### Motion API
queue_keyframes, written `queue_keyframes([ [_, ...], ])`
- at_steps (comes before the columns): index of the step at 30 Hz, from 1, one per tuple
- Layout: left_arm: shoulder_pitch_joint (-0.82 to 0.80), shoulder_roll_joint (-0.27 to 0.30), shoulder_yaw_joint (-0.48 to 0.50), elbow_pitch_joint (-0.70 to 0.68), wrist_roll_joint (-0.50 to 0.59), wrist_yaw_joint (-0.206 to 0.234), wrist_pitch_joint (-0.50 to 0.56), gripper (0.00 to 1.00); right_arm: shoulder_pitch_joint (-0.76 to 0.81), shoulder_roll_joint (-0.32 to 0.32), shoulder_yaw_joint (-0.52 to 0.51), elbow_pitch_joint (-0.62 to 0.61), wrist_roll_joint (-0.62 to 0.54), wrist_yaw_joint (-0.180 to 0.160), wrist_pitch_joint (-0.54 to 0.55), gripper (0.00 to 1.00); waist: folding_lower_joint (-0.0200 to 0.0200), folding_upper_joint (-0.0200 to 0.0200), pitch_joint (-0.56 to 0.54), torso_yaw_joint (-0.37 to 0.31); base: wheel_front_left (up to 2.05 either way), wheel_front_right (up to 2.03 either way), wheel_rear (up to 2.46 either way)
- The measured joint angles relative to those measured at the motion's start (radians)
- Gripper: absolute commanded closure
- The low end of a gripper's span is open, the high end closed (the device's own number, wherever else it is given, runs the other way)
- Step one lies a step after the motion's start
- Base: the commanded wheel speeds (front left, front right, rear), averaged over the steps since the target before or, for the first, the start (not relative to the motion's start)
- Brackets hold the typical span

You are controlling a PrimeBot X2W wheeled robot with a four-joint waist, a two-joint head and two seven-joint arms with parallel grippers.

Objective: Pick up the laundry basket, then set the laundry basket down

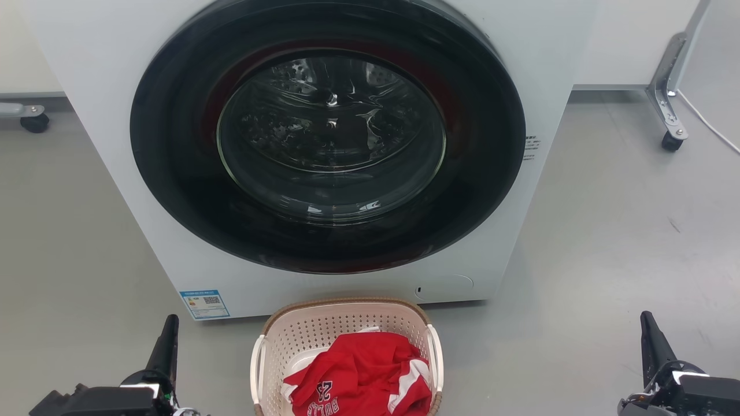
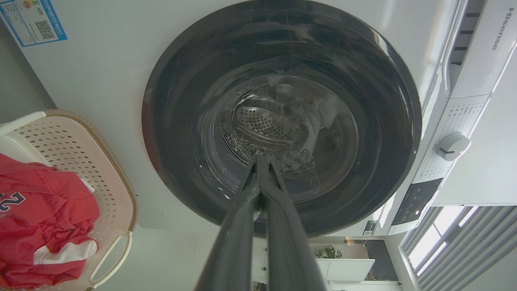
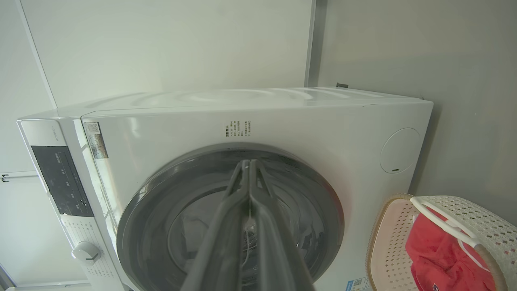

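Note:
The laundry basket (image 1: pixel 324 329) sits on the floor just in front of the washing machine, cream and perforated with a brown rim and white side handles. A red jersey (image 1: pixel 361 375) fills it. The basket (image 2: pixel 76 149) also lies at the left of the left wrist view and the basket (image 3: pixel 394 238) at the lower right of the right wrist view. My left gripper (image 1: pixel 169 326) is shut, well to the basket's left and apart from it. My right gripper (image 1: pixel 646 322) is shut, far to the basket's right. In each wrist view the gripper's own fingers, left gripper (image 2: pixel 260 159) and right gripper (image 3: pixel 247 163), meet at the tips with nothing held.
The white washing machine (image 1: pixel 549 69) with its round dark door (image 1: pixel 328 136) shut stands right behind the basket. A caster frame (image 1: pixel 668 86) stands at the back right and another caster (image 1: pixel 33 120) at the back left. Grey floor (image 1: pixel 607 231) lies on both sides.

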Motion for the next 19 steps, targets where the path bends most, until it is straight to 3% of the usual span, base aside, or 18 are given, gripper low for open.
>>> queue_keyframes([
  [19,0.000,0.000,0.000,0.000,0.000,0.000,0.000,1.00,0.000,0.000,0.000,0.000,0.000,0.000,0.000,1.00,0.0000,0.0000,0.000,0.000,0.00,0.00,0.00],
])
